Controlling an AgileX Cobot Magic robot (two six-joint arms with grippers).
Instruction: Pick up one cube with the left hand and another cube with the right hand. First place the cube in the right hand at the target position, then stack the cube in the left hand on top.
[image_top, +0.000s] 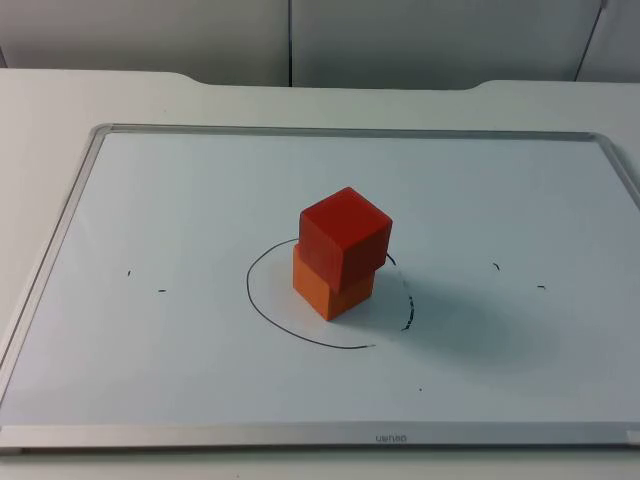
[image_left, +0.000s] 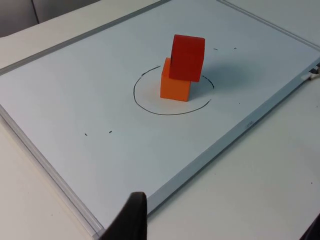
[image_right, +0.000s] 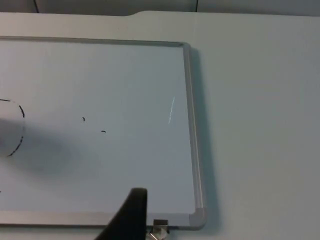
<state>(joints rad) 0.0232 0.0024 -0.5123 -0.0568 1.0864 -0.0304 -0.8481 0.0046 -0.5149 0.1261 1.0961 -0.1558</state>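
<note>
Red cube (image_top: 345, 236) stacked askew on orange cube (image_top: 331, 286) inside circle (image_top: 262, 310), marking target. Gripper states: cannot tell.

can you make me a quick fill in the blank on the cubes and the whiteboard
1. The red cube sits on top of the ____ cube.
2. The stack stands inside a hand-drawn ____ on the whiteboard.
3. The top cube sits ____ to the orange cube below, not squarely aligned.

Missing words: orange; circle; twisted
</note>
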